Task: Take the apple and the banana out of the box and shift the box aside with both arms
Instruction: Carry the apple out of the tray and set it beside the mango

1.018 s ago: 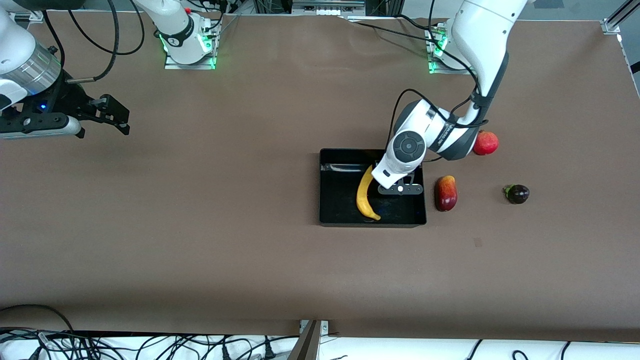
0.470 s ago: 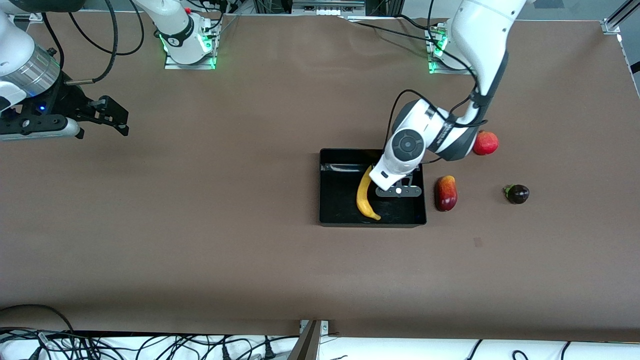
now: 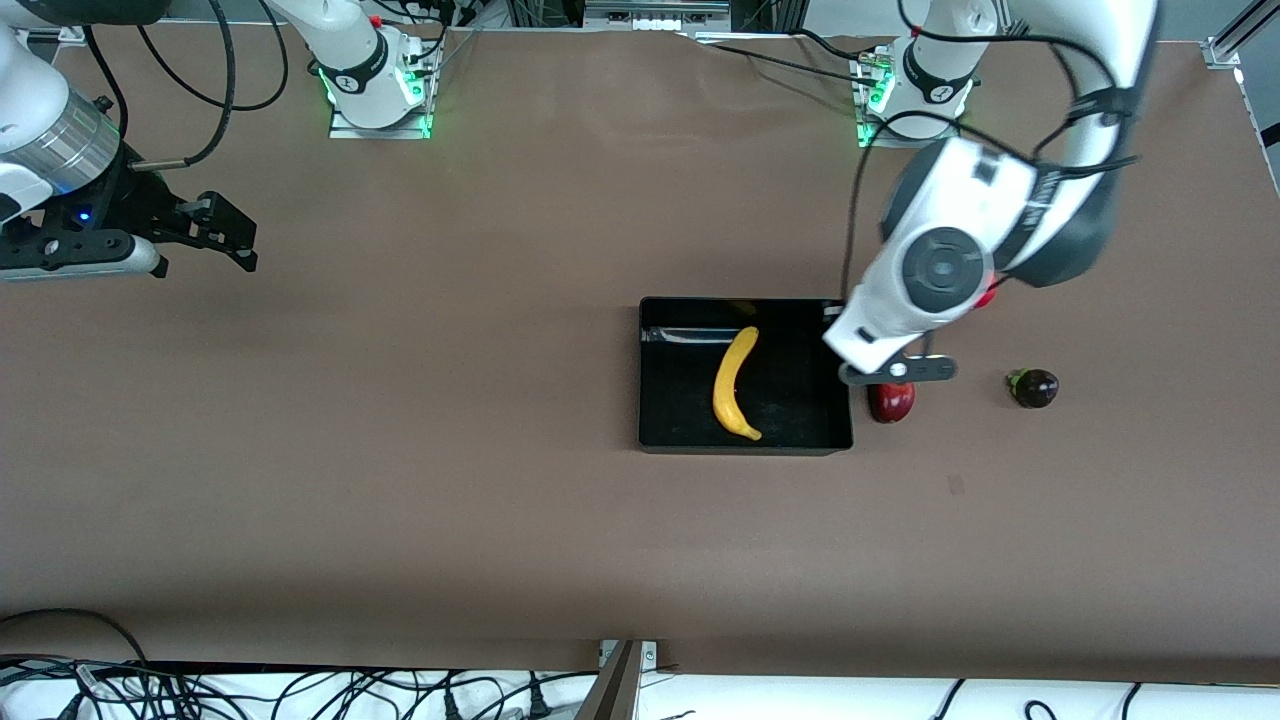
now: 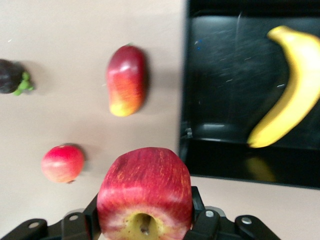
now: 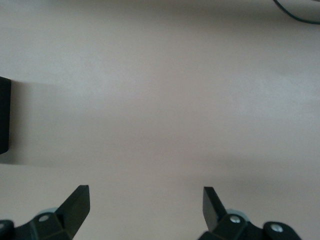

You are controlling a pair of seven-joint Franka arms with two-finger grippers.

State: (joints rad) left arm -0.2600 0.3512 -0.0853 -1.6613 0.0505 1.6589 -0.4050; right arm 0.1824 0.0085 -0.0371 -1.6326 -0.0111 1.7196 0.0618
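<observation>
The left gripper [image 3: 897,372] is closed on the apple [image 4: 144,192], hanging in the air over the table just beside the box's wall at the left arm's end, above the mango [image 3: 891,400]. In the left wrist view the apple sits squeezed between the 2 black fingers [image 4: 80,225] — a round red fruit streaked with yellow, its yellowish dimple turned toward the camera. From the front view the apple itself is hidden under the wrist.

The box [image 3: 655,370] is a black, open-top rectangular bin with low glossy walls, standing near the middle of the table. The banana [image 3: 735,384] — long, curved, yellow — lies flat on the box floor, running from the wall nearest the robots' bases toward the wall nearest the front camera.

The mango lies on the bare table just beside the box, toward the left arm's end, dark red fading to yellow at one tip. A small dark purple fruit with a green stem [image 3: 1034,387] sits farther toward that end, well apart from the box. The pomegranate [image 4: 62,163], plain red, rests on the table near the mango.

The right gripper [image 3: 225,240] waits, held over bare table at the right arm's end, its 2 fingers spread wide with nothing between them.
</observation>
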